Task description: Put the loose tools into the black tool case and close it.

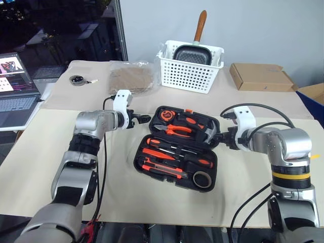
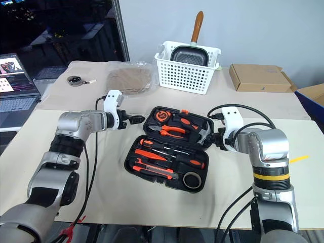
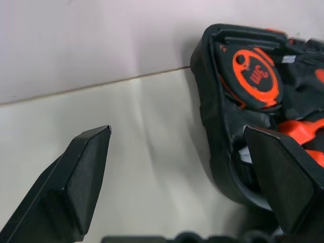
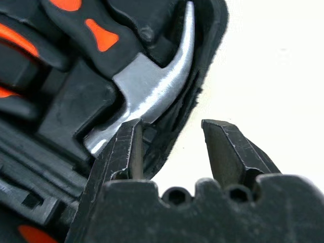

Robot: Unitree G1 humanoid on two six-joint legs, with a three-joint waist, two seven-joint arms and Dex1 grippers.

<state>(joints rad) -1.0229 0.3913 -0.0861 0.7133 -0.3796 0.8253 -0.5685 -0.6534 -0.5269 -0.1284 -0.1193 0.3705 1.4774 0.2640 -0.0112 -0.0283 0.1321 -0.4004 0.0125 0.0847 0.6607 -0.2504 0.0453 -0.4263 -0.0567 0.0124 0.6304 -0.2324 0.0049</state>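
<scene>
Black tool case (image 1: 177, 147) lies open mid-table, tools seated — left gripper (image 1: 142, 119) spread wide at its far-left corner, right gripper (image 4: 172, 147) half-open straddling the right rim, so lift both sides evenly.

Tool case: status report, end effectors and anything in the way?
Left end effector open at the tool case far-left corner. Right end effector open, straddling its right rim beside the hammer. Case open, tools seated; nothing blocking.
</scene>
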